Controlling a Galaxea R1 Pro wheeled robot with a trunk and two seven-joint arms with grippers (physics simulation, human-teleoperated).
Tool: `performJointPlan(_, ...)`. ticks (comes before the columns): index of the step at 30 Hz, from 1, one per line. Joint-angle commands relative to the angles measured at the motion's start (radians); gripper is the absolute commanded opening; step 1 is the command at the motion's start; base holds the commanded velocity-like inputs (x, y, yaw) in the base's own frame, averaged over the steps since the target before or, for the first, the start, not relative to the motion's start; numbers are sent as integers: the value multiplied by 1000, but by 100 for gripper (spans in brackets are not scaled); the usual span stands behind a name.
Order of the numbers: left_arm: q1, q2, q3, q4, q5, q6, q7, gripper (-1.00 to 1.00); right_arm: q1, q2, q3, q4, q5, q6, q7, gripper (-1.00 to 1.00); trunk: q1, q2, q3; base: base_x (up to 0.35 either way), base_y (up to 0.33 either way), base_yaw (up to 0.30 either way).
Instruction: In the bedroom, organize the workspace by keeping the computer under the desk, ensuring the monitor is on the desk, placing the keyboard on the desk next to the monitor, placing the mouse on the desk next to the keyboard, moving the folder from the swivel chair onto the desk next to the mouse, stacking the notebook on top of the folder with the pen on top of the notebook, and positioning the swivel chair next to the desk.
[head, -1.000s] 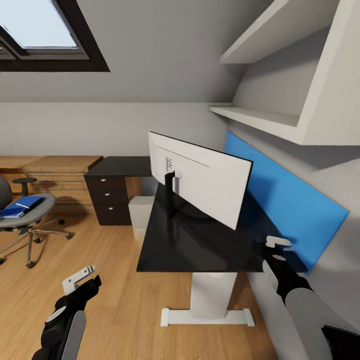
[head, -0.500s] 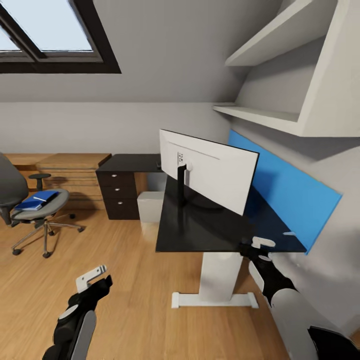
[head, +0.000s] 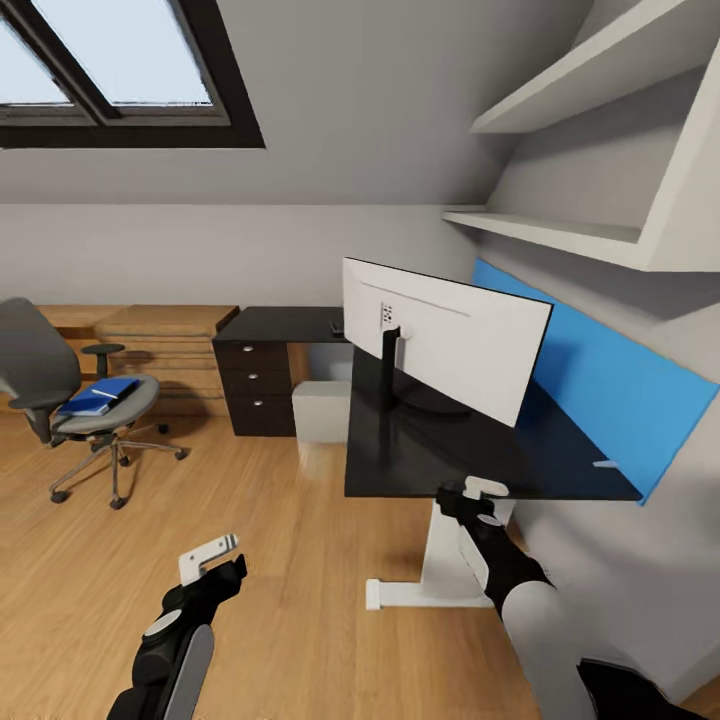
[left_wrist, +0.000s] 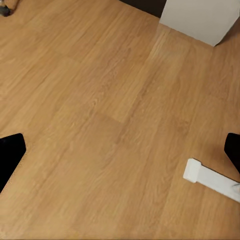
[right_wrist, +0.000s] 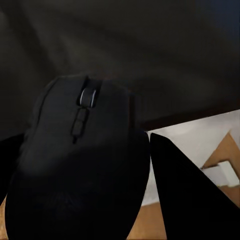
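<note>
The right hand (head: 478, 497) hovers at the near edge of the black tabletop (head: 450, 455), its fingers pinching the dark mouse (right_wrist: 80, 165); in the right wrist view the mouse, with its scroll wheel up, sits between the two dark fingers (right_wrist: 190, 195) above the tabletop's edge. The left hand (head: 210, 556) hangs low over the oak floor (head: 270, 560), and in the left wrist view its fingertips (left_wrist: 10, 155) are spread wide with bare planks between them.

The monitor (head: 450, 340) stands on the tabletop with its pale back toward the camera, on a thin black stand, in front of the blue wall panel (head: 610, 390). The computer (head: 322, 410), a light grey box, sits on the floor under the far wing of the tabletop, just beside the dark drawers (head: 258, 388). The swivel chair (head: 75, 405) stands well apart from the desk, near the oak dresser (head: 165, 345). On its seat lies the blue folder (head: 100, 392) with the white pen (head: 104, 393) on it.
</note>
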Motion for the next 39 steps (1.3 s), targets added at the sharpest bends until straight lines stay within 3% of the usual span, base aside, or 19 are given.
performJointPlan(1,-1,0,0,2,10,3,7,100,0,4,-4,-2,1,5,3,-100,0,-1,-1,-1,53,207)
performJointPlan(18,-1,0,-20,11,10,-1,7,100,1,11,0,1,3,3,4,-100,0,-1,-1,46,63,258)
performJointPlan(28,-1,0,-30,14,10,-2,8,100,1,11,0,2,3,5,5,-100,0,-1,-1,209,243,28)
performJointPlan(39,-1,0,-67,39,6,-8,9,100,2,12,5,3,5,4,10,-100,0,-1,-1,214,252,1)
